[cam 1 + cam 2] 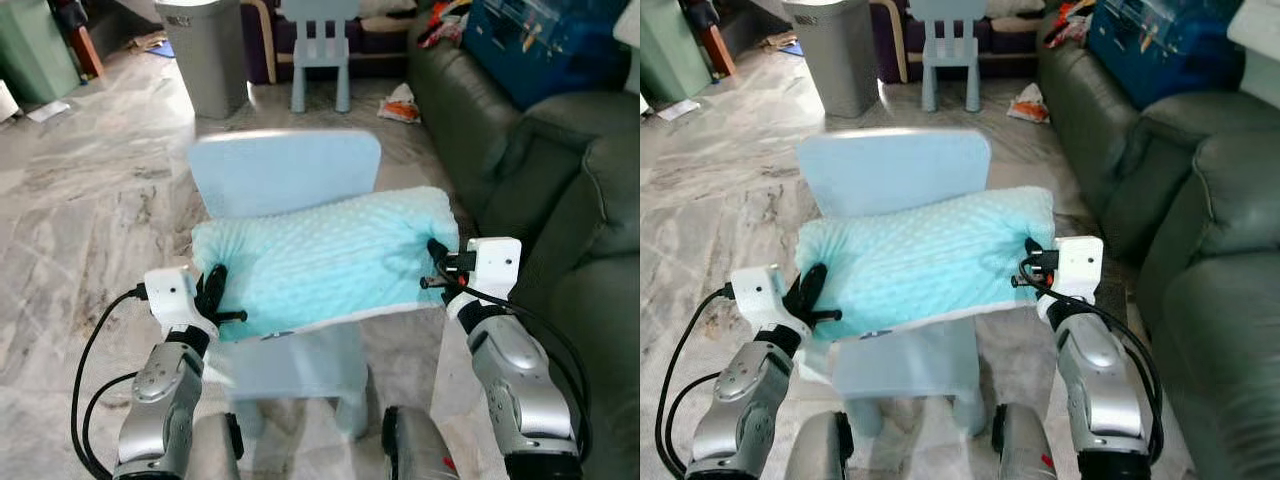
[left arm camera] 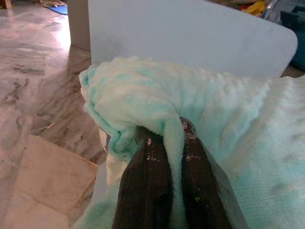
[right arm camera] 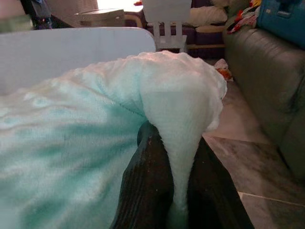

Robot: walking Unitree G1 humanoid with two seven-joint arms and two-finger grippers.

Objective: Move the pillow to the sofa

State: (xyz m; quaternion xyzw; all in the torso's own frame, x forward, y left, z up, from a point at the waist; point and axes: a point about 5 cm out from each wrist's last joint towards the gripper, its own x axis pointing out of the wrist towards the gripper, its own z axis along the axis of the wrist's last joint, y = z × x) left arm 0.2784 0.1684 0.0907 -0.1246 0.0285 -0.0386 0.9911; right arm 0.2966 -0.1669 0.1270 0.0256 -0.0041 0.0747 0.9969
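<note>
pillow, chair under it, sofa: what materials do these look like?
Pillow: soft plush fleece, mint, dimpled nap; bunches between both grippers' fingers. Chair: likely moulded plastic, pale blue, smooth matte with rounded edges. Sofa: dark green leather or faux leather, slight sheen, creases.

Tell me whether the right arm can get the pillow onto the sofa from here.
Probably yes: the right gripper is shut on the pillow, the sofa lies beside it with nothing between, but the left gripper grips it too.
</note>
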